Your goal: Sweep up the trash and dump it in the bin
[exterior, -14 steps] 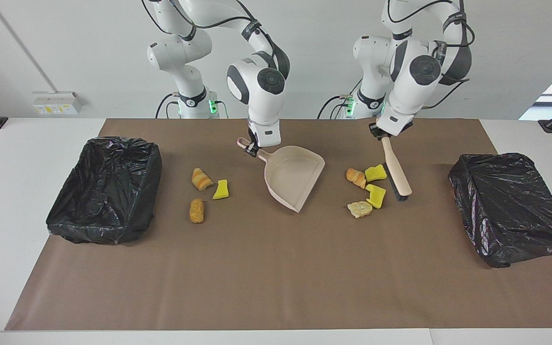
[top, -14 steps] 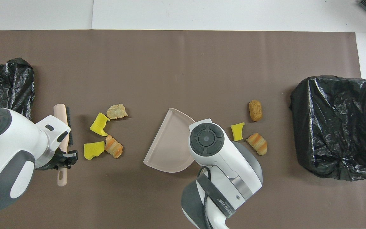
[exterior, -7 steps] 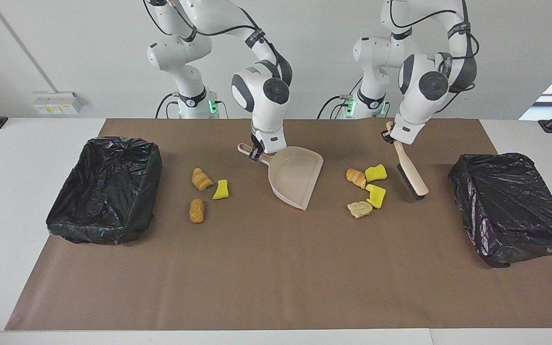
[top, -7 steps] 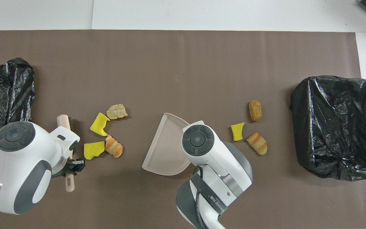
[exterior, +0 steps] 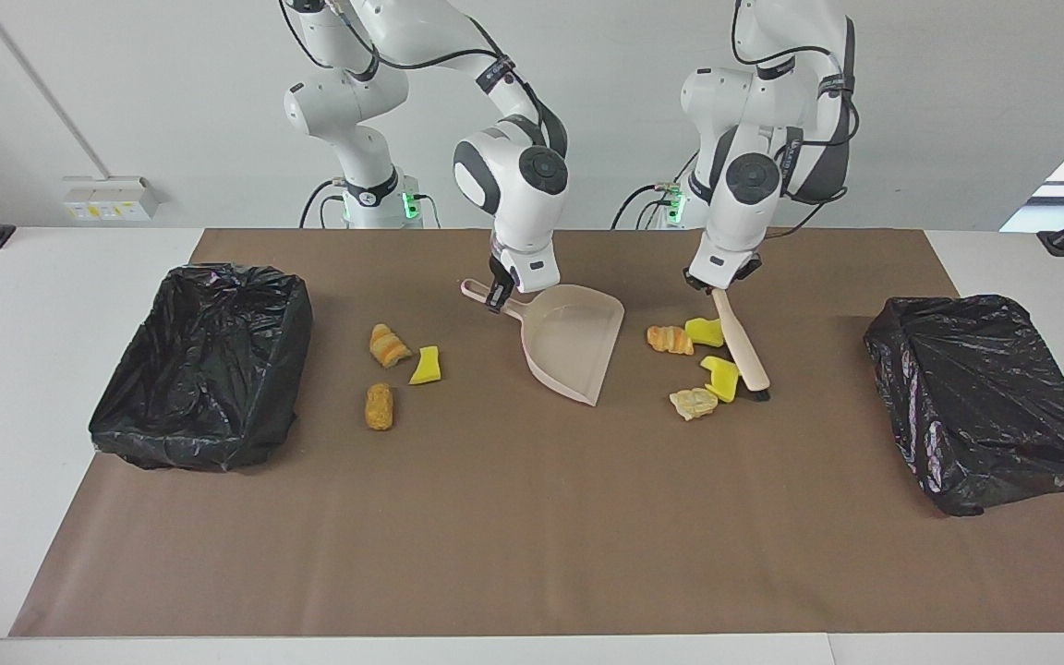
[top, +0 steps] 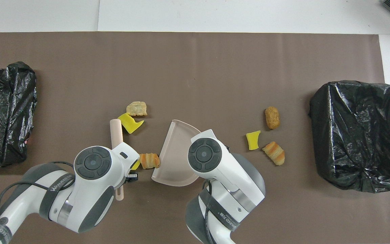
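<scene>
Left claw (exterior: 715, 284) is clamped on the handle of the beige wooden hand brush with black bristles (exterior: 743, 351). The brush lies low and angled, flanking four scraps of trash (exterior: 696, 356) so a push drives them at the pan. Right claw (exterior: 498, 297) is clamped on the handle of the beige plastic dustpan (exterior: 573, 340), mouth toward those scraps to catch them. Three more scraps (exterior: 393, 369) wait past the right claw, toward the black-bagged bin (exterior: 204, 365). A second bagged bin (exterior: 985, 397) sits at the left arm's end of the bench (exterior: 532, 554).
</scene>
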You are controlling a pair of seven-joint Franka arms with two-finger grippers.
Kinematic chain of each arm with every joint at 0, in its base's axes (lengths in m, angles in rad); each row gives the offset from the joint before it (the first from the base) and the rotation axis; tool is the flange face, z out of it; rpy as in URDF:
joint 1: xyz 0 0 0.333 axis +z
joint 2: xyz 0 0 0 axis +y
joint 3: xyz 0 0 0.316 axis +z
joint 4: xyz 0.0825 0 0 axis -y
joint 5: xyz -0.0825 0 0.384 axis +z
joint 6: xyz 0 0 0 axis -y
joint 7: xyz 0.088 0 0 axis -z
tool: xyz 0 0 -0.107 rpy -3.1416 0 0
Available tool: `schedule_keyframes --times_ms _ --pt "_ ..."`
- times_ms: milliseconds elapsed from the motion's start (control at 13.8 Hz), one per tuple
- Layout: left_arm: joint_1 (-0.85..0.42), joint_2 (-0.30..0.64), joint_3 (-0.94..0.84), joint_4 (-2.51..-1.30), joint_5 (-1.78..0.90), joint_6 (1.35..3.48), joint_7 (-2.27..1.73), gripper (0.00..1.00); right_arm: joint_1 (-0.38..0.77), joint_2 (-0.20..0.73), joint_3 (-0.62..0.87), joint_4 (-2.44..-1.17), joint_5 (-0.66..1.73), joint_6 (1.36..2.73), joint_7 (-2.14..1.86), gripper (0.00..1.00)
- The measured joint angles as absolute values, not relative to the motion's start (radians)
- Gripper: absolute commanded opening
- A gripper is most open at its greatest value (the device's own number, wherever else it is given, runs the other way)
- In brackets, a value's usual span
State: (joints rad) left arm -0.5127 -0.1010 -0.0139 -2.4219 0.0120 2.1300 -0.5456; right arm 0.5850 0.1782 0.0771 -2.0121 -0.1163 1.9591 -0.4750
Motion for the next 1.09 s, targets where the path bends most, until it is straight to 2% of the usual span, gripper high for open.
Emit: schedule_keyframes --times_ms 363,508,725,798,870,943,1088 --pt "-0.702 -0.089 -0.018 -2.388 -0.102 2.160 -0.541 0.00 0.585 0.178 0.077 -2.012 -0.117 1.959 -0.475 0.00" --pt "-0.725 -0.078 -0.019 -2.341 -0.138 2.130 -0.510 0.00 0.585 0.178 0.077 -2.012 -0.117 1.959 -0.475 0.00" --pt "-0.708 -0.063 -0.001 -2.219 -0.183 1.975 -0.425 0.00 0.585 0.179 0.077 -2.012 -0.117 1.959 -0.475 0.00" --pt "-0.683 -0.063 0.003 -2.186 -0.183 1.935 -0.399 0.05 0.585 0.179 0.077 -2.012 -0.117 1.959 -0.475 0.00" --pt "-0.650 -0.063 0.006 -2.163 -0.183 1.914 -0.359 0.14 0.585 0.179 0.077 -2.012 -0.117 1.959 -0.475 0.00" --pt "-0.610 -0.061 0.008 -2.149 -0.183 1.908 -0.297 0.14 0.585 0.179 0.077 -2.012 -0.117 1.959 -0.475 0.00" --pt "-0.519 -0.043 0.013 -2.129 -0.183 1.907 -0.128 0.00 0.585 0.179 0.077 -2.012 -0.117 1.959 -0.475 0.00"
